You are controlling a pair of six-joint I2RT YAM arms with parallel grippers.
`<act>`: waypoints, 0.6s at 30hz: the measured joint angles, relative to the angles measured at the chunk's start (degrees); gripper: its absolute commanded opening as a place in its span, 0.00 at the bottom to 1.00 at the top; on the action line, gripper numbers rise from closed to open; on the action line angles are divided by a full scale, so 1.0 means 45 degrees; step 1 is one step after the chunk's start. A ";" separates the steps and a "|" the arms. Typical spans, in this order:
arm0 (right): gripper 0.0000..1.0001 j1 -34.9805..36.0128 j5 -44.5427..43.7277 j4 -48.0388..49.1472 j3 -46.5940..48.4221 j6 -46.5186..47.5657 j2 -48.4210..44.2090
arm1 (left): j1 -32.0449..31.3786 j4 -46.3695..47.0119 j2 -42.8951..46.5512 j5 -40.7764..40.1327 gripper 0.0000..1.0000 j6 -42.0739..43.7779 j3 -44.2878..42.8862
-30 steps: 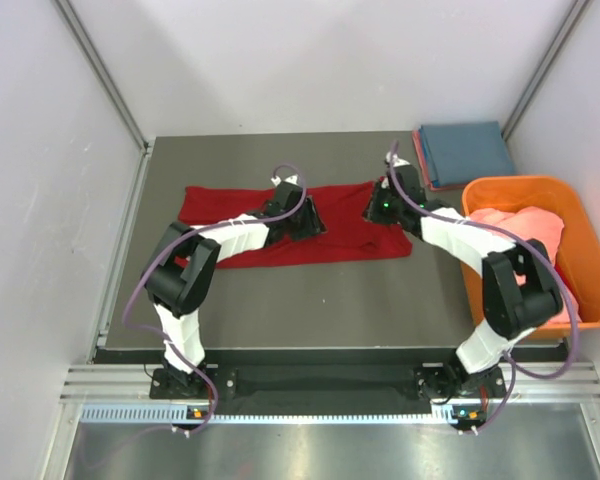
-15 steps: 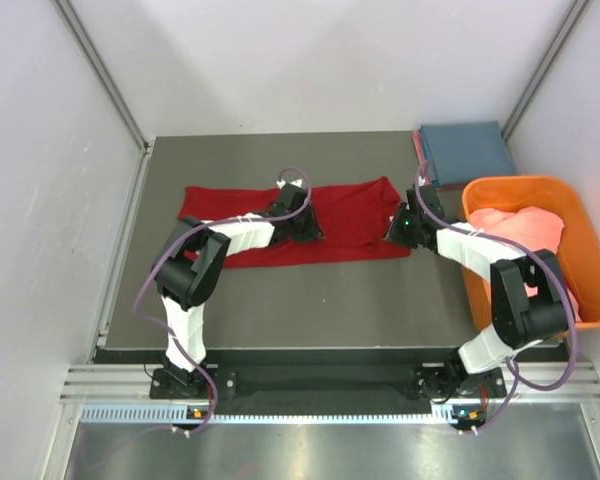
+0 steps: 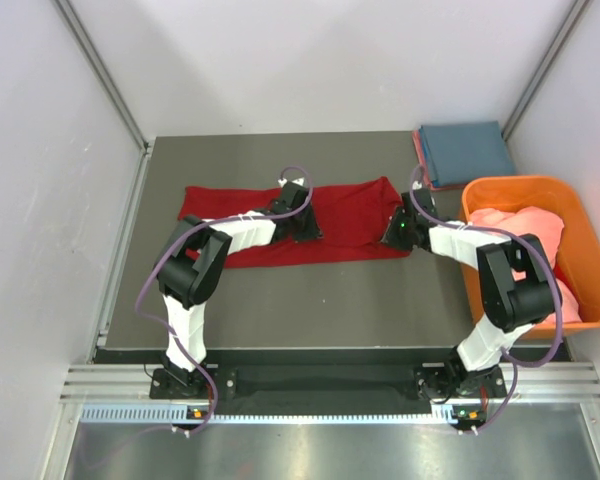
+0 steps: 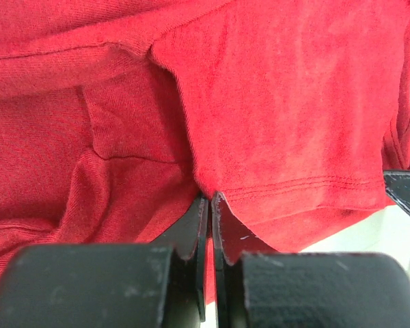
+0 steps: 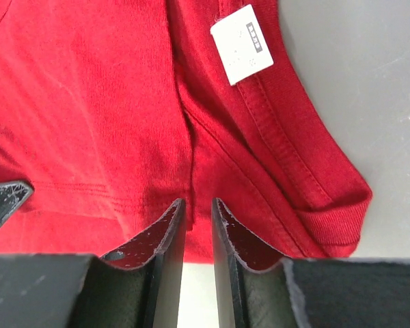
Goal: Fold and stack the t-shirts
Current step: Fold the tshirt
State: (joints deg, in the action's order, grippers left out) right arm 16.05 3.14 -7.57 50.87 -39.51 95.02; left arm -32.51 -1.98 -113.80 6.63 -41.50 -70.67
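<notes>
Midway across the dark tabletop [image 3: 310, 300], a deep red t-shirt [image 3: 345, 215] lies stretched left to right as a long, rumpled band. On its middle sits the left hand [image 4: 208, 199], fingers pressed almost together on a pinched ridge of the cloth. At the collar end, near the white neck label [image 5: 242, 42], the right hand [image 5: 195, 205] has its fingers narrowly apart with the same shirt just beyond their tips. Further right, a salmon-pink t-shirt [image 3: 530, 225] lies heaped in the orange tub [image 3: 510, 184]. At the far right corner a blue t-shirt [image 3: 465, 150] rests folded flat.
</notes>
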 measured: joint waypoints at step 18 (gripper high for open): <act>0.21 0.0126 0.0151 0.0996 -0.0044 -0.0277 0.0515 | 0.0000 -0.0243 0.0000 0.0000 0.00 0.0019 -0.0180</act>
State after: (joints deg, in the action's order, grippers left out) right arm 16.62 3.81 -3.09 50.68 -40.75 97.34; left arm -32.51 -3.07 -113.80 6.63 -41.41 -71.48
